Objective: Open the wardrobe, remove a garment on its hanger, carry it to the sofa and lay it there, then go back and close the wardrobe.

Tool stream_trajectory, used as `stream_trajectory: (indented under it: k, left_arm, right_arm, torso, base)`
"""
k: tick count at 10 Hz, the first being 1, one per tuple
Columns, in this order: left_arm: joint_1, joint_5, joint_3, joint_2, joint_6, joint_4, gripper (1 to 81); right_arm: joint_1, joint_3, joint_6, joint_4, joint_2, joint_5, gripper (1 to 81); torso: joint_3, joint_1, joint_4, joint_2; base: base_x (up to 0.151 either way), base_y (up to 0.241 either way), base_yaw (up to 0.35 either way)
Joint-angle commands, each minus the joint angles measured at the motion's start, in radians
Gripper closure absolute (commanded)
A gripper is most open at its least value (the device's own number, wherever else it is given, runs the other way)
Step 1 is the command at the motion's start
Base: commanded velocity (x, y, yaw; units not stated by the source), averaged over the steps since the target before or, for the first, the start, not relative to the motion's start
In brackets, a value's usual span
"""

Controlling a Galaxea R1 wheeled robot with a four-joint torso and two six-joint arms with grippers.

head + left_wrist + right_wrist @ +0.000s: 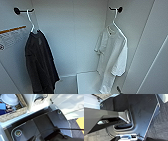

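The wardrobe (75, 32) stands open, its white inside facing the head camera. Inside it hang two garments on two hangers from two black hooks. One hook (18, 10) is on the left inner wall and carries a white hanger (32, 23) with a long black garment (40, 65). The other hook (118, 9) is on the right inner wall and carries the second hanger (115, 21), on which the white short-sleeved shirt (112, 57) hangs, its lower hem falling toward the wardrobe's floor. The two garments are well apart, with bare back wall between them. A label with an orange stripe (11, 36) is stuck on the left side.

The left wrist camera looks down past the robot's dark plate at one woven basket (13, 112) holding one white bowl (10, 99) and a blue item beside it. The right wrist camera looks over the robot's dark base and grey carpet (161, 124).

Neither gripper's fingers can be made out, but both grippers are open; how the shirt lies relative to them cannot be told; nothing is seen held.
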Motion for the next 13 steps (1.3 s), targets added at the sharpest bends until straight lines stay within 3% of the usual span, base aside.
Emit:
stream_trajectory:
  k: [1, 7, 13]
  left_arm:
    - [-0.167, 0.115, 0.007, -0.030, -0.006, -0.005, 1.0]
    - [-0.333, 0.119, 0.200, -0.079, -0.012, -0.003, 1.0]
    - [-0.502, 0.239, 0.326, -0.093, -0.086, -0.003, 1.0]
  right_arm:
    - [0.023, 0.002, 0.002, 0.002, -0.005, -0.033, 1.0]
    - [0.027, -0.006, 0.001, 0.002, -0.004, -0.024, 1.0]
    - [0.033, -0.020, 0.002, 0.002, -0.004, -0.024, 1.0]
  torso:
    - [0.000, 0.000, 0.000, 0.000]
    - [0.000, 0.000, 0.000, 0.000]
    - [-0.001, 0.002, 0.000, 0.001]
  base:
    - [0.000, 0.000, 0.000]
    - [0.000, 0.000, 0.000]
    - [0.000, 0.000, 0.000]
